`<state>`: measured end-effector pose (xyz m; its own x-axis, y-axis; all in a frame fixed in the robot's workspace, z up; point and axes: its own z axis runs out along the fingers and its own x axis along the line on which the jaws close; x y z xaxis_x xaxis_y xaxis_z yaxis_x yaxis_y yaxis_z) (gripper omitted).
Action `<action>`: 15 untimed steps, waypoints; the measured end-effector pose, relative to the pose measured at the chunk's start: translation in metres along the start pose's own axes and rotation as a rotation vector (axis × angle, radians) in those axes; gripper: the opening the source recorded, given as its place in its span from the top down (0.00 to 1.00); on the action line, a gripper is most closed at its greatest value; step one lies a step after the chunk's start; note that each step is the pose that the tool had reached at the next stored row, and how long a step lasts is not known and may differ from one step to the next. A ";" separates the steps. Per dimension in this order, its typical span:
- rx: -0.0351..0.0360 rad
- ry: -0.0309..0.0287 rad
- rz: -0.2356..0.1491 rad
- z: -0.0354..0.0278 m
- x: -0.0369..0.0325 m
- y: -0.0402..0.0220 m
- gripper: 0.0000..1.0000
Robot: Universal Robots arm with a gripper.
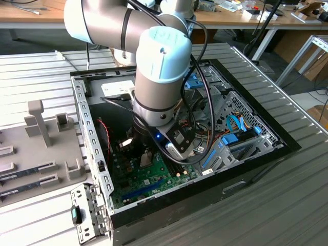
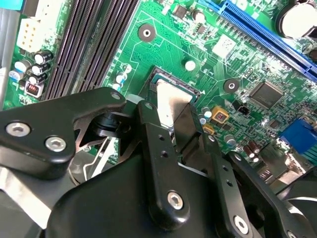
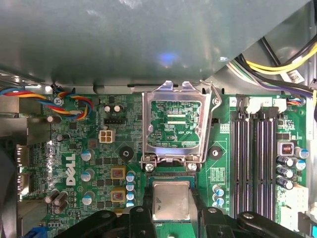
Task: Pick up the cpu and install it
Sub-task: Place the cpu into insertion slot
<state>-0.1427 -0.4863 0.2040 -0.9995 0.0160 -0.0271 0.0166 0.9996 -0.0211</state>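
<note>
The cpu (image 3: pixel 171 198), a small silver square with a thin green rim, lies level in the socket opening of the green motherboard (image 3: pixel 94 163), just below the raised metal load plate (image 3: pixel 173 124). My gripper (image 3: pixel 172 212) has its black fingers (image 3: pixel 140 218) against two opposite edges of the chip. In the second wrist view the cpu (image 2: pixel 168 99) shows between the same fingers (image 2: pixel 153 134), with the gripper (image 2: pixel 172 113) shut on it over the socket. In the exterior view the arm's wrist (image 1: pixel 156 87) reaches down into the open computer case (image 1: pixel 246 169).
Black memory slots (image 3: pixel 252 144) run beside the socket. Coloured cable bundles (image 3: pixel 64 104) and yellow wires (image 3: pixel 282 64) lie near the case walls. A blue slot (image 2: pixel 262 34) crosses the board. A grey fixture tray (image 1: pixel 41 154) sits at the exterior view's left.
</note>
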 end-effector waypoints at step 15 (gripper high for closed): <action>0.0002 0.0002 0.007 0.0015 -0.0005 -0.0012 0.61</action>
<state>-0.1421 -0.4875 0.2025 -0.9994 0.0227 -0.0271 0.0233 0.9995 -0.0211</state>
